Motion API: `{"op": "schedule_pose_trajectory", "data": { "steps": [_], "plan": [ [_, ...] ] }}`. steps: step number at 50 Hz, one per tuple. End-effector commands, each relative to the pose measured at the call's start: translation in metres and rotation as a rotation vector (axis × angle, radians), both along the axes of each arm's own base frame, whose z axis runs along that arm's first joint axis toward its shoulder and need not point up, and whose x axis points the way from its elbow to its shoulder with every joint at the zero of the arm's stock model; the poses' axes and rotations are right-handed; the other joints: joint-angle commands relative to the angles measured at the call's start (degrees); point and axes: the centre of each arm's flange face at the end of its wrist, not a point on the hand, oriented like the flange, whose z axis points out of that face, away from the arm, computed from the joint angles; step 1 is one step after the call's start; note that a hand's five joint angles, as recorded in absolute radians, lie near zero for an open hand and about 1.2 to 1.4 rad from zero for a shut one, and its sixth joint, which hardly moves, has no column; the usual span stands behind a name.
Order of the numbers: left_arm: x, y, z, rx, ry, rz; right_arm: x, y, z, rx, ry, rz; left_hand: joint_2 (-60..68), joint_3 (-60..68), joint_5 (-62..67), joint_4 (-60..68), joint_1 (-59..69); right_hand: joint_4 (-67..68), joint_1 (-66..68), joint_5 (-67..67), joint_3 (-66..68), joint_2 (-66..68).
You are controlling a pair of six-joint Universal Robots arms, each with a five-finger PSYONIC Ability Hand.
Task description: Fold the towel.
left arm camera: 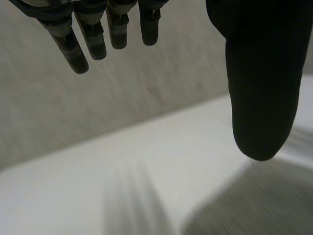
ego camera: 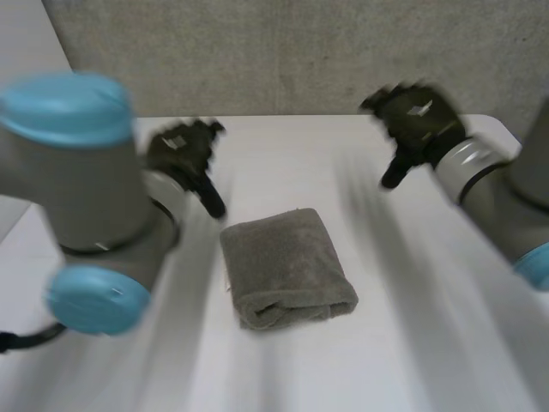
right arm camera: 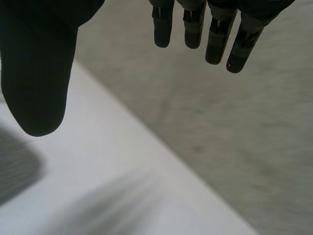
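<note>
2 open hands, 1 folded towel lying between them on the table.

My left hand (ego camera: 183, 153) has its fingers (left arm camera: 96, 41) straight and its thumb spread wide, with nothing in it. My right hand (ego camera: 419, 118) reads the same: fingers (right arm camera: 194, 29) straight, thumb apart, holding nothing. Both hang over the smooth white table (ego camera: 292, 163), 1 at each side, well apart from the towel (ego camera: 286, 268). It lies between them, nearer the head camera: grey, nubby terry folded into a thick, compact rectangle, its rounded fold edge and stacked layers facing the camera. Behind the table stands a grey speckled wall (ego camera: 283, 51).
</note>
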Motion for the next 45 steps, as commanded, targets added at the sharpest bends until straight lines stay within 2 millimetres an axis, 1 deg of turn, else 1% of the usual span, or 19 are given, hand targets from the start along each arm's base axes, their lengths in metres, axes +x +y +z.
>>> {"op": "schedule_pose_trajectory", "data": {
  "steps": [1, 2, 3, 5, 6, 7, 8, 9, 11, 12, 14, 17, 20, 28, 32, 42, 45],
  "plan": [
    [0.050, -0.021, 0.072, -0.130, 0.100, -0.020, -0.048, -0.012, 0.056, -0.099, -0.079, -0.151, 0.9, 0.8, -1.0, 0.9, 0.7, -3.1, -0.2, -2.4, -1.9, -2.6],
    [0.058, -0.024, 0.079, -0.136, 0.108, -0.041, -0.056, -0.014, 0.062, -0.101, -0.078, -0.166, 0.9, 0.8, -1.0, 0.9, 0.7, -3.1, -0.2, -2.4, -1.9, -2.6],
    [0.058, -0.024, 0.079, -0.136, 0.109, -0.041, -0.057, -0.014, 0.063, -0.101, -0.078, -0.166, 0.9, 0.8, -1.0, 0.9, 0.7, -3.1, -0.2, -2.4, -1.9, -2.6],
    [0.075, -0.035, 0.085, -0.137, 0.114, -0.058, -0.069, -0.017, 0.064, -0.072, -0.066, -0.161, 1.3, 1.2, -0.7, 1.2, 1.0, -3.1, -0.2, -2.4, -1.9, -2.6],
    [0.075, -0.035, 0.085, -0.137, 0.114, -0.058, -0.069, -0.017, 0.064, -0.071, -0.066, -0.160, 1.3, 1.2, -0.7, 1.2, 1.0, -3.1, -0.2, -2.4, -1.9, -2.6],
    [0.081, -0.040, 0.084, -0.131, 0.114, -0.060, -0.075, -0.019, 0.063, -0.050, -0.062, -0.149, 1.3, 1.2, -0.7, 1.2, 1.0, -3.1, -0.2, -2.4, -1.9, -2.6],
    [0.086, -0.043, 0.082, -0.122, 0.114, -0.063, -0.082, -0.022, 0.061, -0.029, -0.060, -0.139, 1.3, 1.2, -0.7, 1.2, 1.0, -3.1, -0.2, -2.4, -1.9, -2.6],
    [0.086, -0.043, 0.082, -0.122, 0.114, -0.063, -0.082, -0.022, 0.061, -0.029, -0.060, -0.139, 1.3, 1.2, -0.7, 1.2, 1.0, -3.1, -0.2, -2.4, -1.9, -2.6],
    [0.090, -0.046, 0.074, -0.098, 0.106, -0.072, -0.098, -0.029, 0.056, 0.011, -0.061, -0.122, 1.1, 1.0, -0.8, 1.0, 0.9, -3.1, -0.2, -2.4, -1.9, -2.6],
    [0.090, -0.046, 0.074, -0.098, 0.106, -0.072, -0.098, -0.029, 0.056, 0.011, -0.061, -0.122, 1.1, 1.0, -0.8, 1.0, 0.9, -3.1, -0.2, -2.4, -1.9, -2.6],
    [0.090, -0.044, 0.061, -0.064, 0.092, -0.082, -0.104, -0.029, 0.051, 0.053, -0.064, -0.069, 0.9, 0.8, -1.0, 0.9, 0.7, -3.1, -0.2, -2.4, -1.9, -2.6],
    [0.091, -0.045, 0.056, -0.054, 0.091, -0.084, -0.106, -0.029, 0.049, 0.070, -0.068, -0.050, 0.9, 0.8, -1.0, 0.9, 0.7, -3.1, -0.2, -2.4, -1.9, -2.6],
    [0.096, -0.050, 0.047, -0.055, 0.094, -0.069, -0.112, -0.029, 0.049, 0.100, -0.075, -0.028, 0.9, 0.8, -1.0, 0.9, 0.7, -3.1, -0.2, -2.4, -1.9, -2.6],
    [0.096, -0.047, 0.042, -0.045, 0.094, -0.068, -0.113, -0.029, 0.050, 0.100, -0.075, -0.031, 0.8, 0.7, -1.2, 0.7, 0.5, -3.1, -0.2, -2.4, -1.9, -2.6],
    [0.098, -0.044, 0.043, -0.054, 0.097, -0.065, -0.113, -0.029, 0.049, 0.103, -0.075, -0.030, 0.8, 0.7, -1.2, 0.7, 0.5, -3.1, -0.2, -2.4, -1.9, -2.6],
    [0.100, -0.049, 0.036, -0.083, 0.105, -0.055, -0.111, -0.027, 0.048, 0.102, -0.071, -0.023, 0.9, 0.8, -1.0, 0.9, 0.7, -3.1, -0.2, -2.4, -1.9, -2.6],
    [0.102, -0.052, 0.036, -0.087, 0.107, -0.048, -0.111, -0.025, 0.052, 0.092, -0.074, -0.026, 0.9, 0.8, -1.0, 0.9, 0.7, -3.1, -0.2, -2.4, -1.9, -2.6]
  ]
}}
